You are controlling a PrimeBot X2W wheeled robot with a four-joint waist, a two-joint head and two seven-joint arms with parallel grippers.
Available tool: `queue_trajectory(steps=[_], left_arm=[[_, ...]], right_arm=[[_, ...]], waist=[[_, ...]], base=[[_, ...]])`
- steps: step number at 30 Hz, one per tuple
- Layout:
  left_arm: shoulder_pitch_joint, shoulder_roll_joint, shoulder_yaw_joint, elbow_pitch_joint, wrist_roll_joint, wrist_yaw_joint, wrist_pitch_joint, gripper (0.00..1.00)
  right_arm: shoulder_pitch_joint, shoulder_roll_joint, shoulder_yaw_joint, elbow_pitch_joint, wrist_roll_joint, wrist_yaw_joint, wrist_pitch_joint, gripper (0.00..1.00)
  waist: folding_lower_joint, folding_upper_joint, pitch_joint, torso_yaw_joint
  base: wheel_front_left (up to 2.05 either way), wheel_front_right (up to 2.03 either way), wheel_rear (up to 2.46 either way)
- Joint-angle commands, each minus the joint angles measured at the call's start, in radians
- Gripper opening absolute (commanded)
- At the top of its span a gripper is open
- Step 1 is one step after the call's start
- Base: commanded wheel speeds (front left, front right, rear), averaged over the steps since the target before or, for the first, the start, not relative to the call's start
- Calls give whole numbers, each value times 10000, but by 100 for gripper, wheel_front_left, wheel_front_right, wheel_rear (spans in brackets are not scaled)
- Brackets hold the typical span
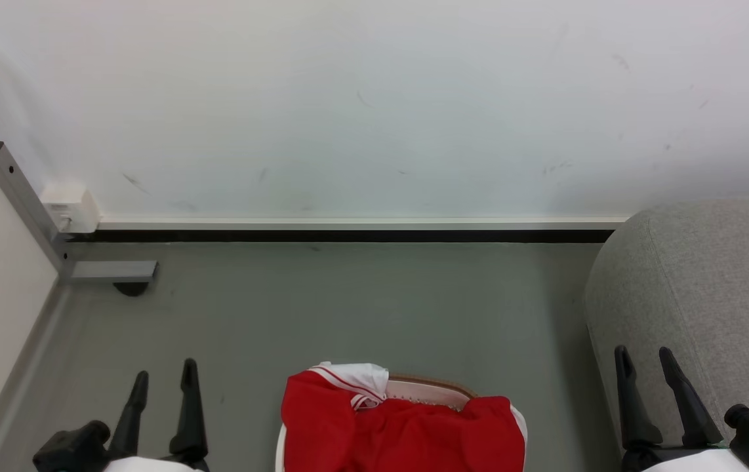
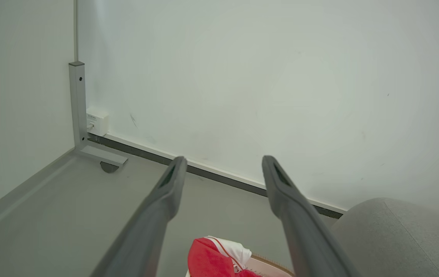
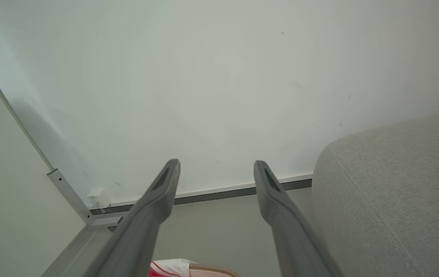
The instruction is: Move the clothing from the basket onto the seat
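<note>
Red clothing (image 1: 401,429) lay heaped in the basket (image 1: 432,388), nearest to you at the bottom centre of the head view. A white fold with striped trim was turned up at the far left of the rim. Your left gripper (image 1: 166,368) stood left of the basket, above the floor (image 1: 348,308), fingers parted and holding nothing. Your right gripper (image 1: 643,349) stood to the right, showing against the seat (image 1: 709,288), fingers likewise spread and empty. Neither gripper touched the clothing or the basket. The seat sat near the basket on its right, apart from it, its rounded corner reaching toward the wall (image 1: 374,98). Beyond the basket, grey floor ran to a dark skirting strip (image 1: 348,235) at the wall's foot. In the far left corner a grey metal post (image 1: 20,196) stood with a small white box (image 1: 71,208) beside it.
</note>
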State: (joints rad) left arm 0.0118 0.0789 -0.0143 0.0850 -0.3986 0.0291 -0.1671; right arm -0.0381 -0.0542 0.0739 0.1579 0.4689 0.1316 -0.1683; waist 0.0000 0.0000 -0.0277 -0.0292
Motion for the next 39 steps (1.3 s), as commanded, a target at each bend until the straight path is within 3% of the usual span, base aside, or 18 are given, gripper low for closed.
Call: queue_trajectory(steps=[1, 39], left_arm=[[97, 113, -25, -133, 290, 64, -117, 100], [393, 130, -212, -366, 3301, 374, -894, 100]], right_arm=[[12, -6, 36, -60, -282, -11, -106, 100], [199, 32, 394, -301, -2930, -16, -887, 100]], waist=[[0, 0, -10, -5], [0, 0, -203, -135]], base=[[0, 0, 0], [0, 0, 0]])
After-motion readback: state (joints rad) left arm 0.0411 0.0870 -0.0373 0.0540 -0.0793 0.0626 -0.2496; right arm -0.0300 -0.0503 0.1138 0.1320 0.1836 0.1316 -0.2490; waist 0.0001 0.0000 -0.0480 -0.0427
